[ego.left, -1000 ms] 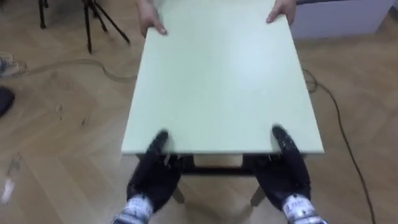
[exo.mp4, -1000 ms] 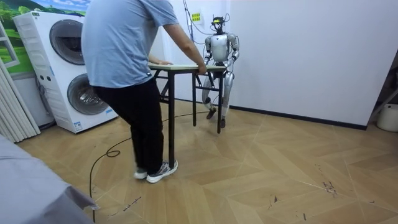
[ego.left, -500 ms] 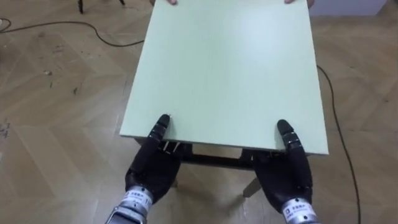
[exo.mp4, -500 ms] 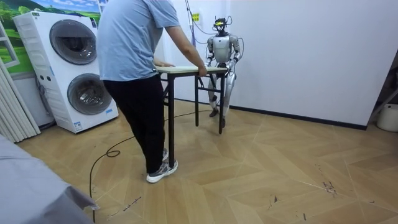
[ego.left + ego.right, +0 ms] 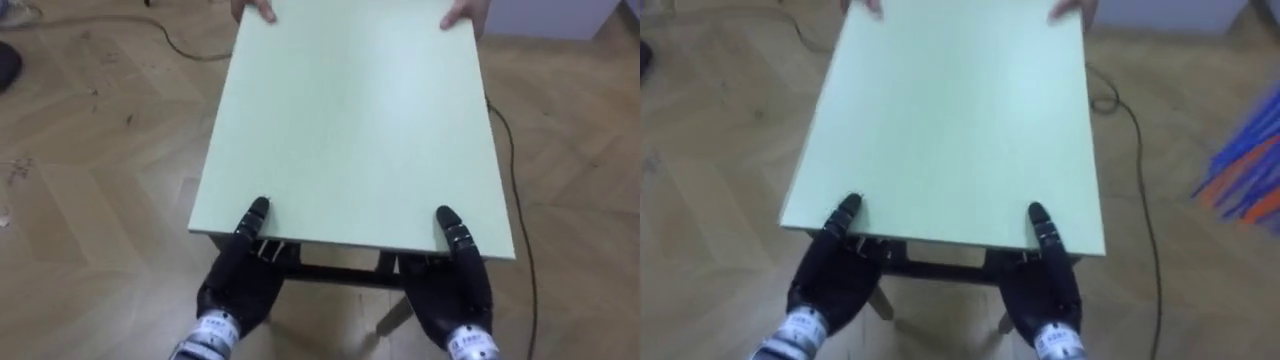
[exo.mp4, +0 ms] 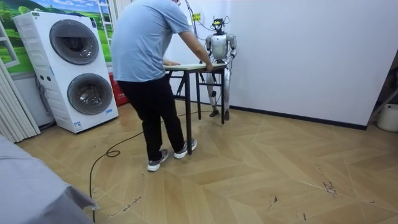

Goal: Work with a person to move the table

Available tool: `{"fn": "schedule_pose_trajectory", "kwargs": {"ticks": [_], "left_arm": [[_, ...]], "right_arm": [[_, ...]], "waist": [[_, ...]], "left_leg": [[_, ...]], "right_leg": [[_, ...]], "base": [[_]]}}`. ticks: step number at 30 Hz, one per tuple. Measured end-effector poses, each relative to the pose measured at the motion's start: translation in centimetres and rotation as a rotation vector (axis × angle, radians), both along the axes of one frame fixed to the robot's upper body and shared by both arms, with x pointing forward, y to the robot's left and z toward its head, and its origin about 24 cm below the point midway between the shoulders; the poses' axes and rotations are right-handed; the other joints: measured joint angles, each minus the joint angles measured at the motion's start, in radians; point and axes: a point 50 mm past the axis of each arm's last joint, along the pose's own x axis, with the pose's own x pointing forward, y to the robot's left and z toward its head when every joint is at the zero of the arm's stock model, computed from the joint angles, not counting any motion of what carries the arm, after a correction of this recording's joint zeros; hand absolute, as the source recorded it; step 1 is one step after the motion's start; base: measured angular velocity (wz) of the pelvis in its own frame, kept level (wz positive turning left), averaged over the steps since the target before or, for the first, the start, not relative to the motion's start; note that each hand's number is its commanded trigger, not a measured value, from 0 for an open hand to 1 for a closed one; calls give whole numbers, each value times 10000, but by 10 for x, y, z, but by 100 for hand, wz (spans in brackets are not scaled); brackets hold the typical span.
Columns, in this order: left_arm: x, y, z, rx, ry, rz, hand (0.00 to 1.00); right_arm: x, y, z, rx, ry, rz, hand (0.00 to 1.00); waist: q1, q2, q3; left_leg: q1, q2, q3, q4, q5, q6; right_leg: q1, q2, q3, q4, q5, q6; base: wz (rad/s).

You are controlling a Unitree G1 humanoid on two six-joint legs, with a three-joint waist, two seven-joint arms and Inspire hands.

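Left eye view: pale green rectangular table (image 5: pixel 350 130) is clamped at its near edge by left hand (image 5: pixel 240 280) and right hand (image 5: pixel 452 285), thumbs on top, the rest tucked under. Person's hands (image 5: pixel 465 12) hold the far edge. Carry looks under way, set-down not yet done. Thin black cable (image 5: pixel 512 160) on the wooden floor (image 5: pixel 90 170) beside the table is a likely snag. Room view: table sits between robot and person in blue shirt (image 6: pixel 149 43), close to white wall (image 6: pixel 298 50); stacked white washing machines (image 6: pixel 68 68) stand at the room view's left. Right eye view: same grip.

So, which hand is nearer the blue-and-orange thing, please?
Right. The right hand grips the table edge toward the blue-and-orange thing; the left hand grips the opposite corner.
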Motion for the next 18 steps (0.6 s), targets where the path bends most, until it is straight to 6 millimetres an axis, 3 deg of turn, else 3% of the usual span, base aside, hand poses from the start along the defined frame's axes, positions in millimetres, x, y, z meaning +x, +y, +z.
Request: {"fn": "schedule_pose_trajectory", "kwargs": {"ticks": [1, 2, 3, 4, 5, 6, 7, 10, 11, 13, 14, 16, 18], "left_arm": [[0, -1, 1, -19, -34, 14, 100], [1, -1, 1, -27, -71, 10, 100], [2, -1, 4, -74, -204, 22, 100], [5, -3, 7, -148, -328, 46, 100], [7, -4, 8, -118, -380, 34, 100], [12, -3, 10, 71, -411, 40, 100], [12, -4, 10, 21, -415, 162, 100], [10, -5, 8, -21, -303, 255, 100], [10, -5, 8, 1, -313, 267, 100], [10, -6, 8, -26, -300, 280, 100], [10, -7, 8, -23, -295, 275, 100], [14, -10, 5, 79, -233, 151, 100], [16, -10, 3, 163, -210, 79, 100]], "right_arm": [[1, 0, 2, -16, -71, 17, 100], [1, 0, 3, -28, -106, 28, 100], [3, 0, 7, -66, -202, 62, 100], [4, 1, 11, -65, -267, 55, 100], [5, 1, 12, -70, -299, 1, 100], [7, 3, 12, 31, -267, -192, 100], [7, 2, 14, -59, -298, -118, 100], [9, 3, 14, -129, -172, 17, 100], [9, 3, 14, -112, -180, 13, 100], [10, 3, 15, -285, -281, -3, 100], [10, 3, 15, -300, -295, -22, 100], [9, 3, 9, -216, -287, -240, 100], [8, 2, 6, -197, -209, -339, 100]], "waist": [[-36, 85, 1], [-74, 117, 2], [-224, 257, 7], [-324, 350, -3], [-324, 402, -15], [-330, 147, 107], [-395, 243, 68], [-443, 289, 47], [-472, 238, 34], [-519, 206, 23], [-519, 183, 28], [-345, 8, 45], [-319, -10, 42]], "left_leg": [[631, 146, -286, 243, -318, -185], [953, 200, -423, 275, -396, -258], [1635, 401, -607, 218, -496, -395], [2373, 442, -839, -307, -531, -458], [2802, 424, -1012, -736, -613, -583], [2928, 213, -991, -1146, -637, -826], [2953, 191, -1186, -1362, -941, -1037], [2657, 23, -936, -1388, -1017, -904], [2516, -90, -915, -1418, -984, -733], [2193, -407, -780, -1697, -707, -543], [2179, -410, -608, -1820, -596, -391], [2232, -523, 147, -2398, -363, -149], [2256, -809, 123, -2858, -13, 22]], "right_leg": [[-213, 41, -81, 224, 49, -74], [-358, 49, -123, 337, 61, -96], [-650, 64, -303, 536, 100, -162], [-992, 43, -396, 868, 121, -191], [-1174, 28, -453, 1008, 140, -212], [-1365, -239, -434, 1160, 242, -272], [-1424, -258, -615, 1059, 397, -281], [-1486, -394, -595, 713, 999, -105], [-1569, -490, -542, 623, 1144, -58], [-2028, -759, 63, 582, 1954, 18], [-2138, -809, 295, 597, 2155, 70], [-2788, -1084, 1086, 1018, 3156, 197], [-3132, -1289, 1176, 1215, 4069, 252]], "base": [[23], [24], [30], [29], [16], [0], [-9], [-14], [13], [8], [0], [0], [5]]}}
